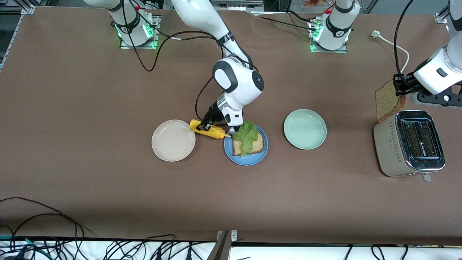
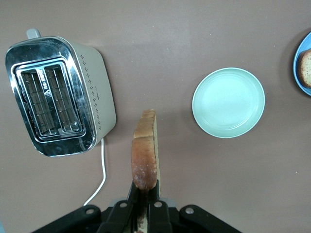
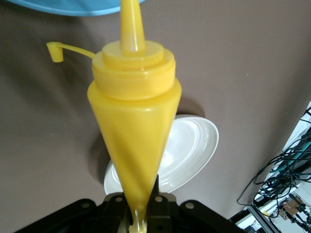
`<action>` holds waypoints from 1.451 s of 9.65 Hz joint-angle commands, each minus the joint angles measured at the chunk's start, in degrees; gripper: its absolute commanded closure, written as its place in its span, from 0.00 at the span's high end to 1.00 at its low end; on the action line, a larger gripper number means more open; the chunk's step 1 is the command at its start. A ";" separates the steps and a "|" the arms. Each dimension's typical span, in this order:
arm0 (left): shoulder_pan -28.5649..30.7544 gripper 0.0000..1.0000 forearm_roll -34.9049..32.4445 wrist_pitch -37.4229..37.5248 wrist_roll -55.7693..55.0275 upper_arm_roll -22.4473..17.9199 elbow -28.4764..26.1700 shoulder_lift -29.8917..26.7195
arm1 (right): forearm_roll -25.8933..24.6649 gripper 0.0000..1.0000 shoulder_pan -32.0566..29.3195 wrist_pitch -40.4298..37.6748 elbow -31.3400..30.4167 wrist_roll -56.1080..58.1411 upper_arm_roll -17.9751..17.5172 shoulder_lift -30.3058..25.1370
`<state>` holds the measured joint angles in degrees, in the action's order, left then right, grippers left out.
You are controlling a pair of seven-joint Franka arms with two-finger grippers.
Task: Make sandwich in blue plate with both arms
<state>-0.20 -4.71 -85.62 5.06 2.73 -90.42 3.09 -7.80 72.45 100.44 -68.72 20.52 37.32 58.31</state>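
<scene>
Right black two-finger gripper [image 1: 205,126] clamped on yellow plastic squeeze bottle [image 1: 209,130] – nozzle tilted over rim of round matte blue plate [image 1: 249,159]. Plate holds brown whole-grain bread slice [image 1: 252,146] topped with ruffled green lettuce leaf [image 1: 247,133], between beige plate [image 1: 173,140] and pale green plate [image 1: 305,129]. Left black gripper [image 2: 144,204] pinches second brown bread slice [image 2: 145,153] upright in air beside silver toaster [image 1: 409,143].

A brown table [image 1: 108,187] carries, from nine to three o'clock, a beige plate [image 1: 173,140], blue plate [image 1: 252,159], green plate [image 1: 305,129] and toaster [image 1: 409,143].
</scene>
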 commanded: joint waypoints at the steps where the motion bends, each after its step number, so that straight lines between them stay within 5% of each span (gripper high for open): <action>1: -0.07 0.00 -1.88 -0.43 1.27 -0.01 -0.10 -0.54 | -1.08 0.00 0.24 -1.73 2.37 -0.13 1.26 0.93; 5: 0.02 0.00 -1.79 -0.43 1.36 -0.01 -0.10 -0.54 | 7.06 0.00 -9.39 -1.29 0.01 5.65 -3.99 -10.55; 9: 0.02 0.00 -1.79 -0.43 1.36 -0.01 -0.02 -0.54 | 21.21 0.00 -30.13 -1.73 -2.63 16.45 -17.34 -22.70; 12: -0.33 0.00 -1.79 -0.34 1.27 0.08 0.77 -0.02 | 29.65 0.00 -42.61 -2.52 -6.50 27.34 -23.33 -26.93; 14: -0.50 0.00 -1.79 -0.25 1.10 0.16 0.95 0.25 | 42.52 0.00 -53.32 -7.25 -6.42 41.18 -23.70 -25.89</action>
<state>-0.27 -4.71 -85.92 5.19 2.79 -90.33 3.09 22.84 29.36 96.92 -72.73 48.81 15.95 33.70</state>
